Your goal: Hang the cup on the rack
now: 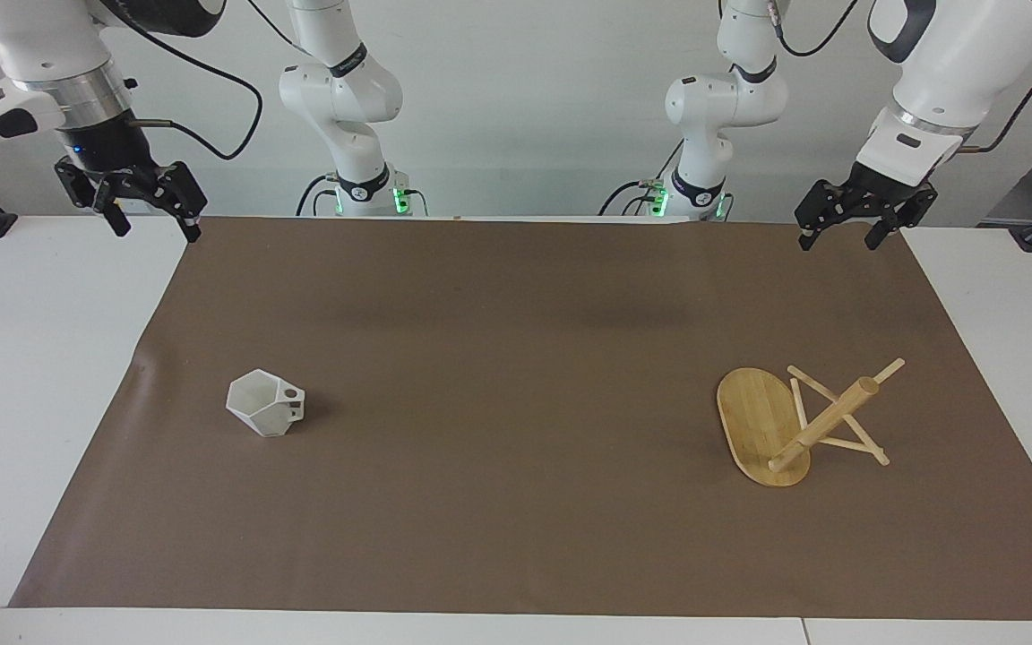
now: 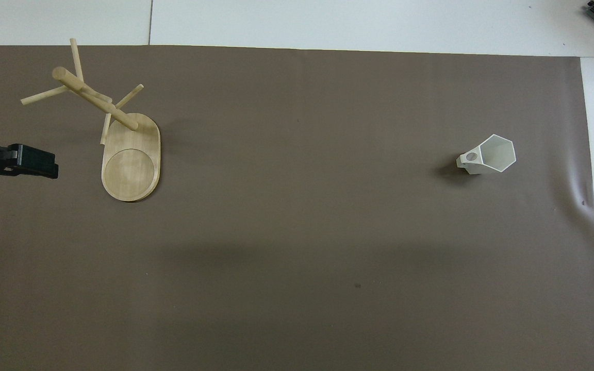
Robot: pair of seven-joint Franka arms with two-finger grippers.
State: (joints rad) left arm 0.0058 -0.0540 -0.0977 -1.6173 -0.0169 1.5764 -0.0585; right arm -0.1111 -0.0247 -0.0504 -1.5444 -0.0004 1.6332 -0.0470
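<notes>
Looking down, we see the upright mug tree (image 2: 131, 154) well apart from the mug (image 2: 488, 155); from across, the left gripper (image 1: 841, 235) and the right gripper (image 1: 158, 224) both hang with fingers apart.

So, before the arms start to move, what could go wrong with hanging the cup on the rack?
1. The cup sits toward the right arm's end, the rack toward the left arm's end, so a long carry or handover may be needed.
2. The cup's faceted walls could slip between the fingers.
</notes>
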